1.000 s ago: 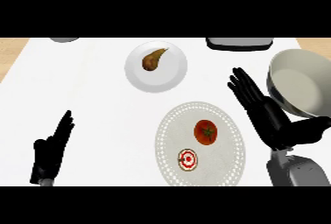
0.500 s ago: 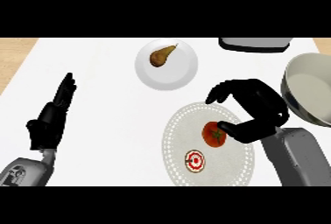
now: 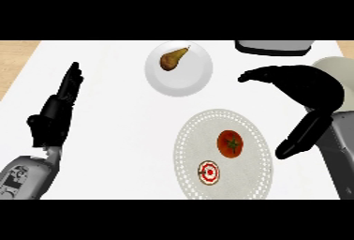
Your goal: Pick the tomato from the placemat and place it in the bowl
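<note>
White worktop (image 3: 124, 117) fills the view, with a strip of wood-coloured surface at its far left corner. Taking the round pale placemat (image 3: 200, 136) as the landmark: the tomato (image 3: 230, 143) sits on it, right of its centre, and a small red-and-white ringed disc (image 3: 210, 172) lies just nearer on the same mat. Beyond the placemat stands a white plate (image 3: 190, 77) bearing a pear (image 3: 173, 58). The bowl (image 3: 340, 68) shows right of the placemat, largely hidden by the right hand (image 3: 311, 86), whose fingers (image 3: 259, 75) reach left beyond the mat's far edge, curled but holding nothing, thumb apart from the tomato. The left hand (image 3: 59, 110) rests well left of the placemat, fingers straight.

The tomato is probably light, smooth and slightly yielding; gripping across its widest part seems safest, since squeezing could bruise it.
</note>
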Robot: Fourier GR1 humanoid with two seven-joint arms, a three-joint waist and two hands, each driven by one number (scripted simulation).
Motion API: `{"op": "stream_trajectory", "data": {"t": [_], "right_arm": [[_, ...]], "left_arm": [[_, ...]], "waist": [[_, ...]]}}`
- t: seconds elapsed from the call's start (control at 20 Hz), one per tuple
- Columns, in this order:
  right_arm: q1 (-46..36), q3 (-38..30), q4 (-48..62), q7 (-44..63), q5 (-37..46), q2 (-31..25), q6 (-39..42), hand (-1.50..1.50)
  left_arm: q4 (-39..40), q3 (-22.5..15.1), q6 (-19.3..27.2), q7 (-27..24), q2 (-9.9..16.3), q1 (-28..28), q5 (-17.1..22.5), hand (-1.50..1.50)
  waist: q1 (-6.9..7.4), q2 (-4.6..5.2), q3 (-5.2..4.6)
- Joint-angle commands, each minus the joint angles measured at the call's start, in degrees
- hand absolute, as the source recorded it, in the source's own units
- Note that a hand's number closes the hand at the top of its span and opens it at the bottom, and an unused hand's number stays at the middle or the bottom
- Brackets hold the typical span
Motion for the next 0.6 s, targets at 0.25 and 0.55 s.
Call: {"op": "stream_trajectory", "data": {"t": [0.25, 0.55], "right_arm": [[-7.26, 5.09, -4.38, -13.59, 18.69, -9.14, 5.88, -1.5], [-7.31, 15.44, -7.57, -22.07, 31.12, -13.86, 0.0, -1.5]], "left_arm": [[-0.21, -0.98, 1.3, 4.22, -0.78, -2.31, -1.47, 0.0], [0.72, 0.42, 0.94, 3.81, -0.21, -2.11, -1.32, 0.0]], "waist": [[-0.29, -0.47, -0.17], [-0.92, -0.64, -0.36]]}}
